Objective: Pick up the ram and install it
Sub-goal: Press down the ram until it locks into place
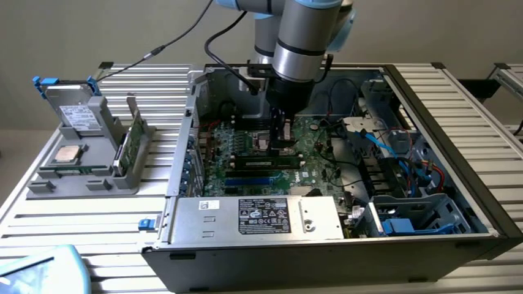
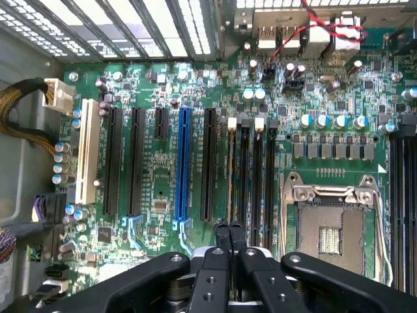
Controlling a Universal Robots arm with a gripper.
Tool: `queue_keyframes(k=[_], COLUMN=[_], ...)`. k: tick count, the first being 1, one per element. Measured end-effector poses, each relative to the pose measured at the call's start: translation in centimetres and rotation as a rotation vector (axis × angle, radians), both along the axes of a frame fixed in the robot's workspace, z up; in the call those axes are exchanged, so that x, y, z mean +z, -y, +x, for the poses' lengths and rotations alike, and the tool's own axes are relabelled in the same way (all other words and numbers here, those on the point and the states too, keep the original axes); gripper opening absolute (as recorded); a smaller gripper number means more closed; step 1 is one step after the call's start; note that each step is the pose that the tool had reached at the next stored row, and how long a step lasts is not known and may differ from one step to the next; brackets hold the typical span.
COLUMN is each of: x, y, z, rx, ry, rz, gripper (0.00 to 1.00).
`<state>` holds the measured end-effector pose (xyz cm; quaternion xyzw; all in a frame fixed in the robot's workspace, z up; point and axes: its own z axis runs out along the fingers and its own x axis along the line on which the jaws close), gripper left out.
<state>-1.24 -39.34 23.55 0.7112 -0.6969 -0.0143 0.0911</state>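
Observation:
The ram (image 1: pixel 266 163) is a slim green stick with black chips, lying along a memory slot on the motherboard (image 1: pixel 245 177) inside the open computer case. In the wrist view the ram (image 2: pixel 231 173) shows edge-on as a thin strip in the slot with a white latch at its far end. My gripper (image 1: pixel 282 144) hangs straight down over the board, just above the stick. Its black fingertips (image 2: pixel 229 229) are pressed together with nothing between them, right over the near end of that slot. I cannot tell whether they touch the stick.
Empty black memory slots (image 2: pixel 257 176) lie beside the ram, then the CPU socket (image 2: pixel 332 228). A blue expansion slot (image 2: pixel 182 163) and black ones run parallel. The power supply (image 1: pixel 261 217) fills the case front. A grey rack (image 1: pixel 98 174) with upright green boards stands at the exterior view's left.

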Motion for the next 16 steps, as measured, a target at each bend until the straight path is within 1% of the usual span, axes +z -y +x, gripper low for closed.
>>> queue_keyframes(k=[5, 7, 9, 16], x=[0.05, 0.06, 0.04, -0.74], y=[0.0, 0.0, 0.0, -0.03], z=[1.9, 2.3, 2.4, 2.4], rx=[0.0, 0.0, 0.0, 0.0], ry=[0.0, 0.0, 0.0, 0.0], rz=[0.0001, 0.0001, 0.0002, 0.0001], gripper=[0.1, 0.1, 0.1, 0.1])
